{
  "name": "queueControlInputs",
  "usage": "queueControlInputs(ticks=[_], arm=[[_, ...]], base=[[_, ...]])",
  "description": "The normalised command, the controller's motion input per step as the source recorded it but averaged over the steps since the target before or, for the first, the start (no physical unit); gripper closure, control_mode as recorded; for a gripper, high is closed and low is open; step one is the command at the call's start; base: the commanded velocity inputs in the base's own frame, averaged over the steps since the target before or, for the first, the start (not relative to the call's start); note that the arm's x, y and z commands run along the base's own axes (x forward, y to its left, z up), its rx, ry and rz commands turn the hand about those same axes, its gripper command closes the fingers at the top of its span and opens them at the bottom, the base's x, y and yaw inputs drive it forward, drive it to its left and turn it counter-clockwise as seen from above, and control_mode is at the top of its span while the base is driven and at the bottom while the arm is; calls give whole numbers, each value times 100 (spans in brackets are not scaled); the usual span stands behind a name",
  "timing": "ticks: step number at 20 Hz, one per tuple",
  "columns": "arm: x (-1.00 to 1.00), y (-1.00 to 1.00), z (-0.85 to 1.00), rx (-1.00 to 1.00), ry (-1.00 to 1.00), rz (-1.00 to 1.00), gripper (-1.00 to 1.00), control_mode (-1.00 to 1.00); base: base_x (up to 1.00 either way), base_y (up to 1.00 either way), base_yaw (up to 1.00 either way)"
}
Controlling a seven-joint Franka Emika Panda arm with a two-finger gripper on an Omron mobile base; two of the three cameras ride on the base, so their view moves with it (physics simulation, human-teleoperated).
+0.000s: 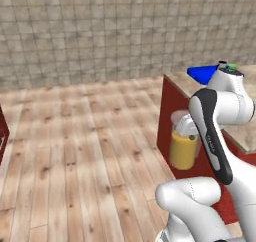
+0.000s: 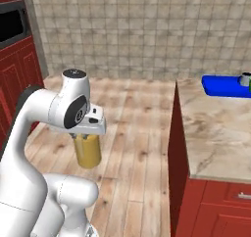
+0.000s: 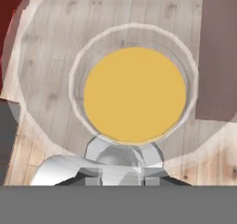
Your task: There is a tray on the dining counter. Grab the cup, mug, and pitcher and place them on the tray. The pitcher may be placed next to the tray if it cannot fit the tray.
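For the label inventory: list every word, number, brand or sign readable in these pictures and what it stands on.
None can be read.
The pitcher, hanging over the wood floor under the claw: plain glass, no label.
The tray on the dining counter: plain blue, no marking.
The cup: no print visible.

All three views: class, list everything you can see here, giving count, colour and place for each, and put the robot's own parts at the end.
pitcher: one, clear glass with orange-yellow liquid, hanging under the hand above the floor
tray: one, bright blue, far end of the counter
cup: one, green, at the tray
counter: one, beige marble top on a red base, right of the arm
floor: one, wood planks
wall: one, beige tiles, behind
cabinets: red, far left
arm: one, white, holding the pitcher from above
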Motion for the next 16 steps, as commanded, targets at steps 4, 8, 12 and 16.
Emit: queueControlInputs(ticks=[4,8,12,16], arm=[[0,0,0,0,0,0,100,100],[0,0,0,0,0,0,100,100],[0,0,0,0,0,0,100,100],[0,0,0,0,0,0,100,100]], base=[[100,100,-8],[100,92,-16],[100,56,-32],[100,33,-43]])
